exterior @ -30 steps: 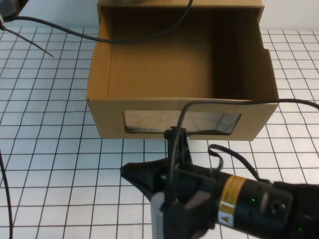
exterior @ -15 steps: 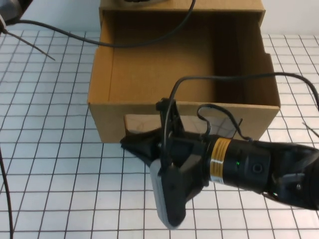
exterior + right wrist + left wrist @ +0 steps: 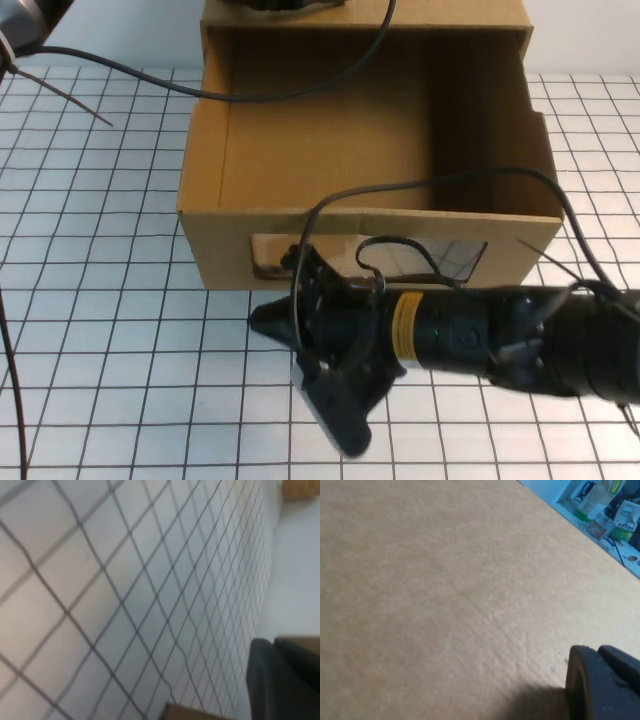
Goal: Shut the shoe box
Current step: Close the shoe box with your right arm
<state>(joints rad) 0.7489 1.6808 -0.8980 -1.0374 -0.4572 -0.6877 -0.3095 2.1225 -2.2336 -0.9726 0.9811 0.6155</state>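
High view: right gripper [image 3: 268, 322] jaws apparently shut.

The right gripper [image 3: 262, 322], just in front of the shoe box [image 3: 200, 180], turns its side to the high camera, so its fingers cannot be read. The arm behind it covers the lower middle of the box's window [image 3: 440, 255] and the strip beneath. The left gripper [image 3: 602, 682] shows only as a dark corner against cardboard; the picture's edge cuts its fingers off.
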